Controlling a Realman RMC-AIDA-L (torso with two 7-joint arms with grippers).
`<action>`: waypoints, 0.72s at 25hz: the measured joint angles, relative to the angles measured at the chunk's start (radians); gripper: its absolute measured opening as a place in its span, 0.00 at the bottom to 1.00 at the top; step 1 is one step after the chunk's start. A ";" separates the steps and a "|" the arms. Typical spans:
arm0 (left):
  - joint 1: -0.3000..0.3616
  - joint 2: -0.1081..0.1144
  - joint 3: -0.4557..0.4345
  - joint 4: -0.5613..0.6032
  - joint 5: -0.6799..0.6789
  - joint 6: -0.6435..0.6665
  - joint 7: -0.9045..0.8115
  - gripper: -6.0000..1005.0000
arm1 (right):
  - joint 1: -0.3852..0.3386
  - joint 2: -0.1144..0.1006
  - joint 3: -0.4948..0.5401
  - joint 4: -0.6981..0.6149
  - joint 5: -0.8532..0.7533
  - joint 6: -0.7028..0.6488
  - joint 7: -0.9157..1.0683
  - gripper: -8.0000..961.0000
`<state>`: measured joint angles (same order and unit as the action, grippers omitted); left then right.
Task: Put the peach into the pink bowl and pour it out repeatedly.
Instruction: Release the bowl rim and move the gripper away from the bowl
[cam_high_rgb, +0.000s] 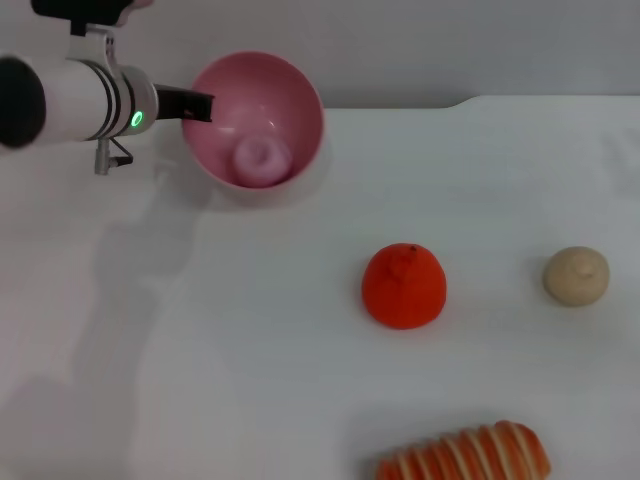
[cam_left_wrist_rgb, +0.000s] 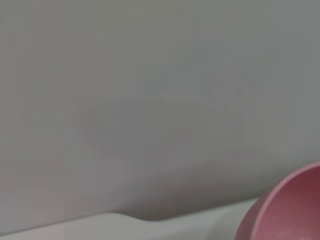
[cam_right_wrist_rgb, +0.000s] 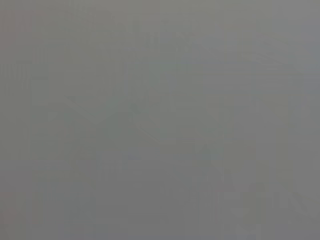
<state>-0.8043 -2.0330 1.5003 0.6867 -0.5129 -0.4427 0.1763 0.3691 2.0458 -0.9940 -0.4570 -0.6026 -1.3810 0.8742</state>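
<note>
The pink bowl (cam_high_rgb: 290, 90) is at the back left of the white table, tipped so its opening faces me. The pale pink peach (cam_high_rgb: 262, 160) lies inside it against the lower wall. My left gripper (cam_high_rgb: 196, 104) reaches in from the left, and its black fingers are shut on the bowl's left rim. In the left wrist view a piece of the bowl's rim and inside shows in a corner. The right gripper is out of view; its wrist view shows only plain grey.
A bright orange-red round fruit (cam_high_rgb: 404, 286) sits mid-table. A small beige lumpy ball (cam_high_rgb: 576, 276) lies to its right. An orange-and-white striped item (cam_high_rgb: 465, 455) lies at the front edge. The table's (cam_high_rgb: 200, 350) back edge runs just behind the bowl.
</note>
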 joint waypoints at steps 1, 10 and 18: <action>-0.012 -0.005 -0.051 0.002 -0.045 -0.051 0.091 0.16 | 0.001 0.000 0.000 0.001 -0.003 0.002 0.000 0.40; -0.046 -0.015 -0.312 0.027 -0.150 -0.326 0.406 0.16 | 0.034 0.004 0.001 0.012 -0.011 0.067 -0.040 0.40; -0.040 -0.006 -0.320 0.043 -0.153 -0.405 0.408 0.16 | 0.086 0.004 0.006 0.016 -0.005 0.176 -0.049 0.40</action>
<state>-0.8440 -2.0395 1.1799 0.7301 -0.6662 -0.8477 0.5846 0.4554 2.0499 -0.9882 -0.4414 -0.6075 -1.2053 0.8253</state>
